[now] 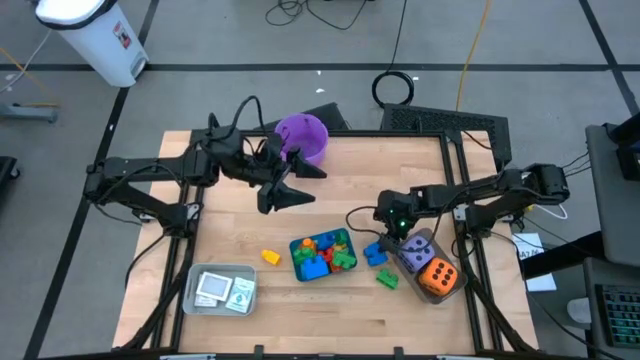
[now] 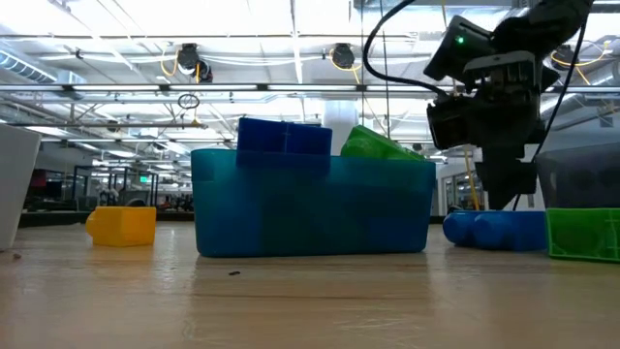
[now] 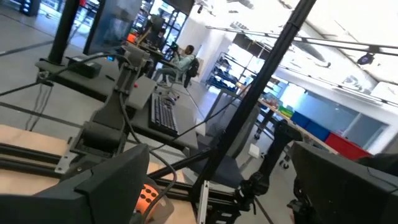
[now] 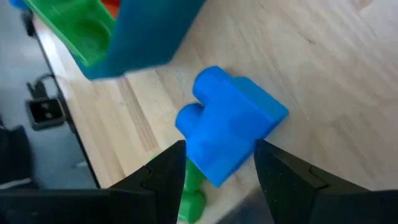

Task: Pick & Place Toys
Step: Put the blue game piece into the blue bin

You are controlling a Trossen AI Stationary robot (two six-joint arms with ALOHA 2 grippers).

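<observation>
Blue brick [image 4: 231,132] right under the right wrist camera, flat on the tabletop [image 1: 400,170], one dark finger [image 4: 163,180] on either side of it. Right gripper [image 1: 388,232] down low over it, jaws part open and not yet touching, so lined up for a grab rather than holding anything. Probably the next pick, since the brick sits just beside the teal tray [image 1: 324,254] instead of in it.

Teal tray already loaded: blue, green, red and orange bricks piled inside, a blue one and a green one poking above the rim in the low view. Green brick [image 1: 386,280] loose on the wood near the blue one, yellow brick [image 1: 270,257] loose on the tray's other side. Both still to be sorted, by the look of it.

Clear tray [image 1: 452,288] further right with the purple die [image 1: 416,251] and the orange die [image 1: 437,277] inside, touching each other. Grey tray [image 1: 206,304] toward the left front corner holding a few white-and-blue cards [image 1: 212,286]. Purple bucket [image 1: 302,138] upright at the back edge; contents hard to tell from above, maybe nothing.

Left gripper [image 1: 283,193] parked mid-table near the bucket, well apart from the toys, jaws looking open and empty. Just waiting, presumably.
</observation>
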